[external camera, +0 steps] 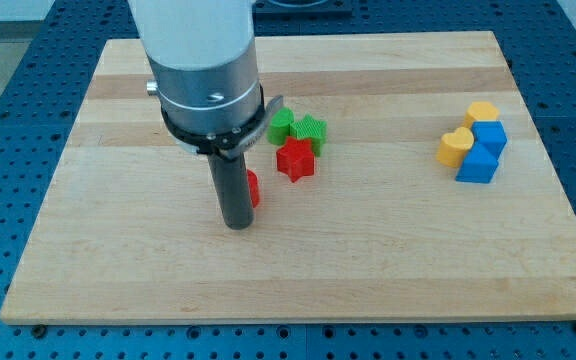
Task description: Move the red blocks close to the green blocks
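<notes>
My tip point(237, 225) rests on the wooden board point(118, 270) left of centre. A red block point(253, 189) is mostly hidden behind the rod, touching its right side; its shape cannot be made out. A red star block point(295, 159) lies to the upper right of the tip. A green star block point(310, 131) and a second green block point(282, 125) sit just above the red star, touching or nearly touching it.
At the view's right is a cluster of two yellow blocks point(482, 112) point(455, 147) and two blue blocks point(491, 135) point(478, 163). The arm's large grey body point(203, 70) hides part of the board at the top left.
</notes>
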Robot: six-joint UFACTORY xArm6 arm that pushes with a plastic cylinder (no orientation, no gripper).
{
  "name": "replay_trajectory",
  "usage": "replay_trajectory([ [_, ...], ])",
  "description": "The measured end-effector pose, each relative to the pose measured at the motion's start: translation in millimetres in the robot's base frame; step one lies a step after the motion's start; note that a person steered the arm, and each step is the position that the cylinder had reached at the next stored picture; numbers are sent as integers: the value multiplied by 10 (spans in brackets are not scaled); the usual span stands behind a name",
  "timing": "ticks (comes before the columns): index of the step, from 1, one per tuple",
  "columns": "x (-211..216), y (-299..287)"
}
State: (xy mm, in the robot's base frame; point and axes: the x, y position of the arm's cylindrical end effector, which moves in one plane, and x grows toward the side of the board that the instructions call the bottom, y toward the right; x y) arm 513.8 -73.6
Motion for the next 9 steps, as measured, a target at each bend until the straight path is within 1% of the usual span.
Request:
replay_trajectory([
  [1,-177,-12],
  [3,-282,-508],
  [4,-375,-477],
  [5,-461,-255],
  [7,-387,-73],
  [8,-424,72],
  [9,-581,129],
])
